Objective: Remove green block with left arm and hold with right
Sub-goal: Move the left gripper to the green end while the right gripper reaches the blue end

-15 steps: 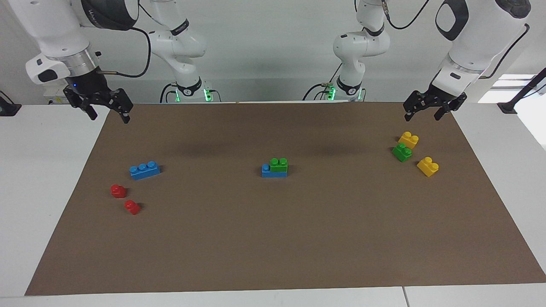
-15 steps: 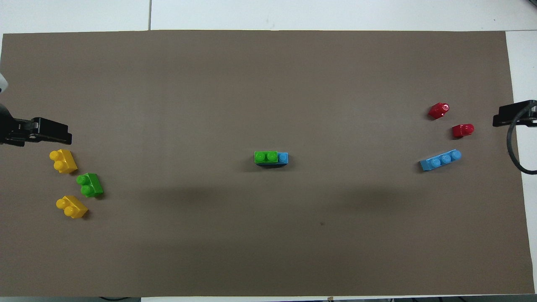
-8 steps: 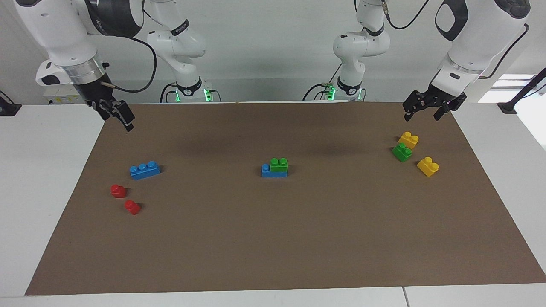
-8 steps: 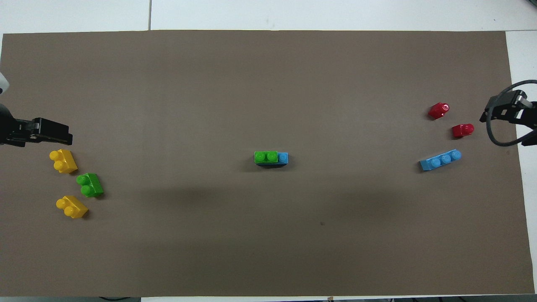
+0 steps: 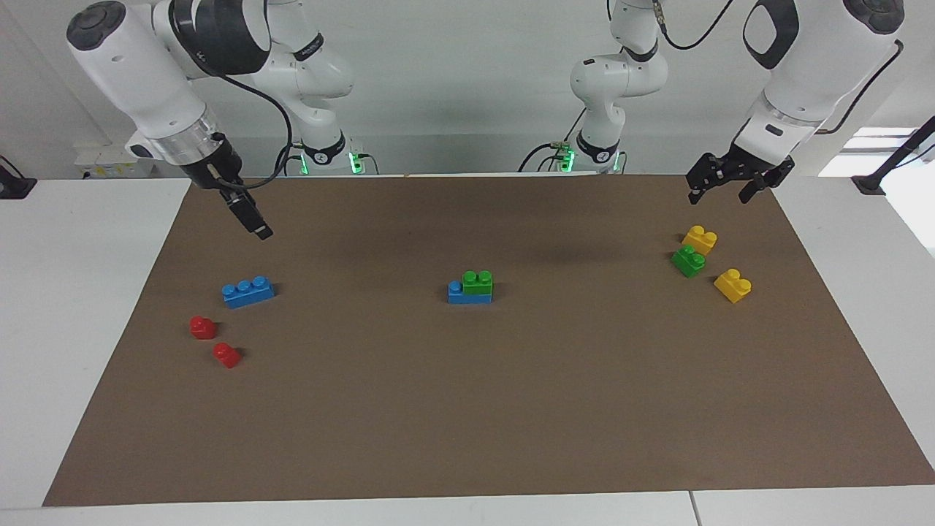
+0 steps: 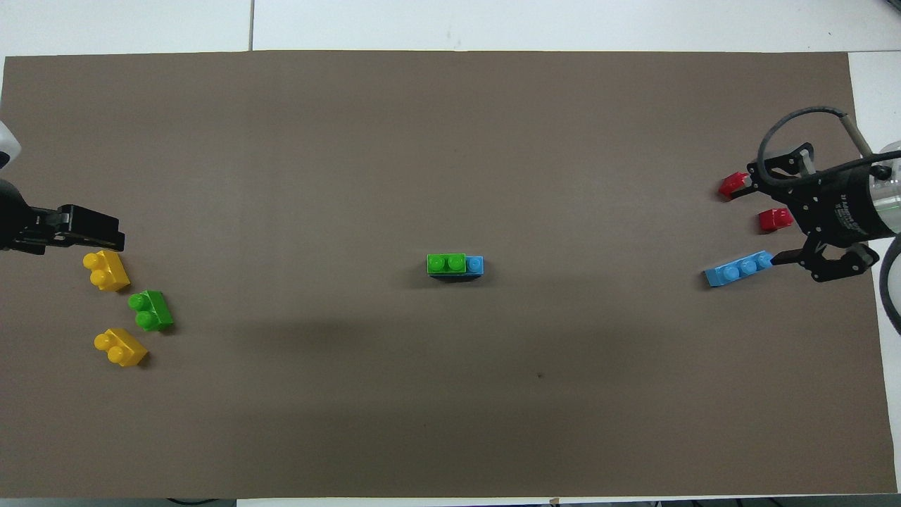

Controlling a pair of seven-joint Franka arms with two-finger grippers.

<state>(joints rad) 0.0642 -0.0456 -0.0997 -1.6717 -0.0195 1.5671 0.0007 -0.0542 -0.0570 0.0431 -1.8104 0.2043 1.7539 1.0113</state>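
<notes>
The green block (image 5: 478, 283) is stuck on a blue brick (image 5: 459, 294) mid-counter. Both grippers, left (image 5: 727, 184) and right (image 5: 252, 219), are kept wide and empty. The loose green brick (image 5: 688, 261) could be grabbed by mistake.

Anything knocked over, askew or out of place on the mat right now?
Nothing stands out. The green block sits square on its blue brick mid-mat; the loose bricks lie in groups at each end.
</notes>
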